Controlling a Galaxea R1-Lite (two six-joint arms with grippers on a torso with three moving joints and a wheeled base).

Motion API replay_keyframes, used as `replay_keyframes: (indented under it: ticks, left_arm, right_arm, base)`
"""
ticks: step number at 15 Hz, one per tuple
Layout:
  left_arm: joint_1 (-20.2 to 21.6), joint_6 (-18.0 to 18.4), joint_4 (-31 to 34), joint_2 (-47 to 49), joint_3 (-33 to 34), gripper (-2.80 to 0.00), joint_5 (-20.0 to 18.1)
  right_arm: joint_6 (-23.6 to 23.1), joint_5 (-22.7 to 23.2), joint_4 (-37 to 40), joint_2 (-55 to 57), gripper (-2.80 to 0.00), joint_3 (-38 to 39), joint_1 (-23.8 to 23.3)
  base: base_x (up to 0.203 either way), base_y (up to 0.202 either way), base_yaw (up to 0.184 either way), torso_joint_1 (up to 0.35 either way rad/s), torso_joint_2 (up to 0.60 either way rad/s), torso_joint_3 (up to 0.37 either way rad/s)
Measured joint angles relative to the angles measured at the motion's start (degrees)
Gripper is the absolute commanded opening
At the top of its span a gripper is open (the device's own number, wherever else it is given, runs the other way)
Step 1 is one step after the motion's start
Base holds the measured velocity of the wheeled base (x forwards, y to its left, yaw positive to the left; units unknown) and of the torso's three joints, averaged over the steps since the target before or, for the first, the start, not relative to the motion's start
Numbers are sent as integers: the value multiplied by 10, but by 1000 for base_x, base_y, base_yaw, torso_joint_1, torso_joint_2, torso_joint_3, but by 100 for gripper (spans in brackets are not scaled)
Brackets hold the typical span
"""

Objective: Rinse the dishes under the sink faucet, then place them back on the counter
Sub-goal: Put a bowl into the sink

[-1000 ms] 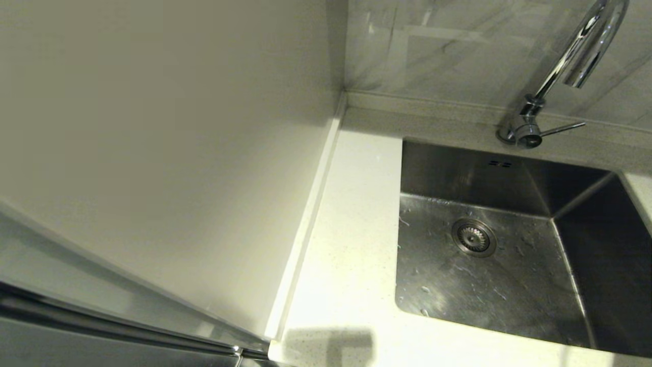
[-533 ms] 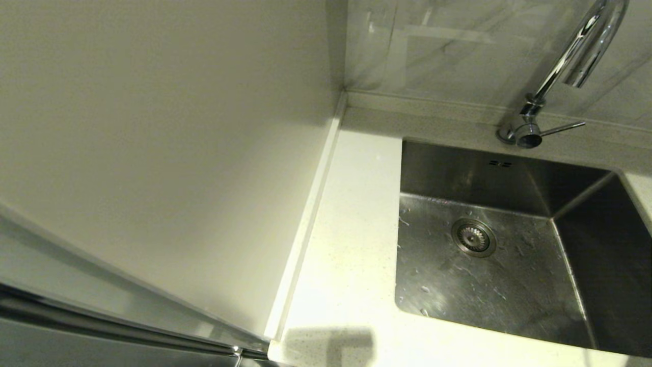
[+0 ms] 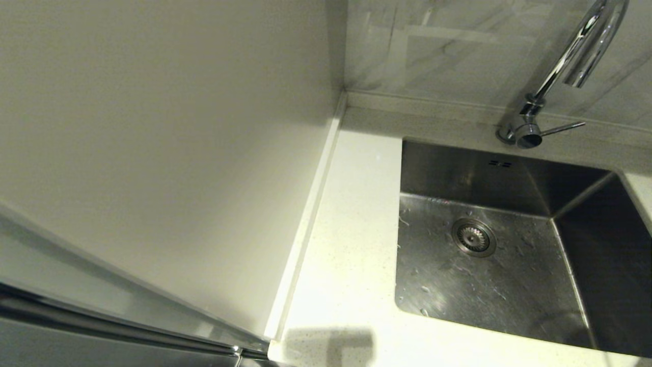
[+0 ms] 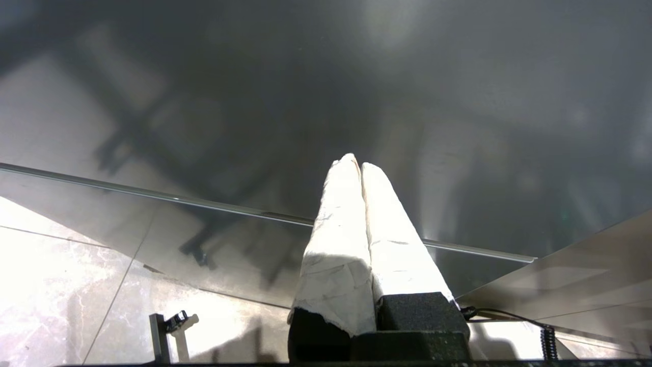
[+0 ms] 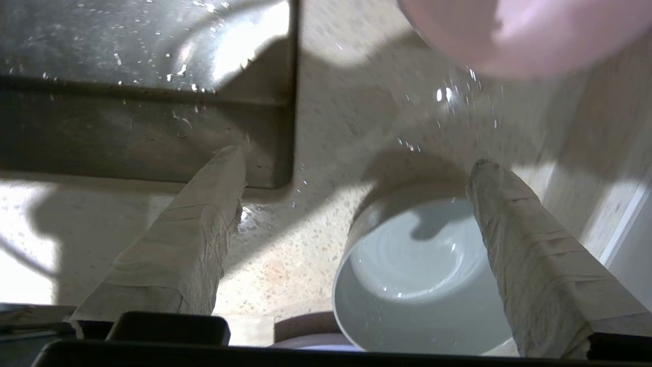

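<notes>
Looking down past my right gripper (image 5: 356, 163), I have the pale blue-grey bowl (image 5: 417, 265) sitting upright on the counter (image 5: 326, 214), wet inside, just beside the near corner of the sink (image 5: 142, 76). The pink bowl (image 5: 509, 30) stands further along the same counter, and a lilac edge under the blue-grey one is probably the plate, though I see too little of it to be sure. My right fingers (image 5: 530, 244) are spread wide with the blue-grey bowl between them; one reaches over the bowl's rim without pinching it, the other (image 5: 188, 224) hangs over bare counter near the sink's edge.

I judge the step in hand is taking hold of this bowl. To do that well I lower my open fingers around the bowl first, so the finger above the rim cannot tip or drag it, and only then close them. Water beads on the stone around it, so any nudge could slide it.

On the head camera the sink basin and faucet (image 3: 570, 61) show no water running. My left gripper (image 4: 359, 168) is parked, fingers pressed together, over the floor
</notes>
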Motion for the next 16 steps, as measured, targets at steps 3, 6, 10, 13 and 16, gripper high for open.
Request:
replay_keyframes:
  ticks: [3, 6, 10, 13, 16]
  left_arm:
    - [0, 0, 0, 0, 0, -280, 0]
    - [0, 0, 0, 0, 0, -280, 0]
    - [0, 0, 0, 0, 0, -280, 0]
    - [0, 0, 0, 0, 0, -280, 0]
    - [0, 0, 0, 0, 0, -280, 0]
  right_arm:
    - [-7, 10, 1, -16, 0, 1, 33]
    - [-5, 6, -19, -14, 0, -2, 72]
    - [-4, -17, -161, 26, 0, -2, 97]
    - [-3, -23, -224, 61, 0, -7, 101]
    - [-2, -23, -226, 88, 0, -17, 101]
  base:
    - [0, 0, 0, 0, 0, 0]
    - [0, 0, 0, 0, 0, 0]
    - [0, 0, 0, 0, 0, 0]
    - [0, 0, 0, 0, 0, 0]
    - [0, 0, 0, 0, 0, 0]
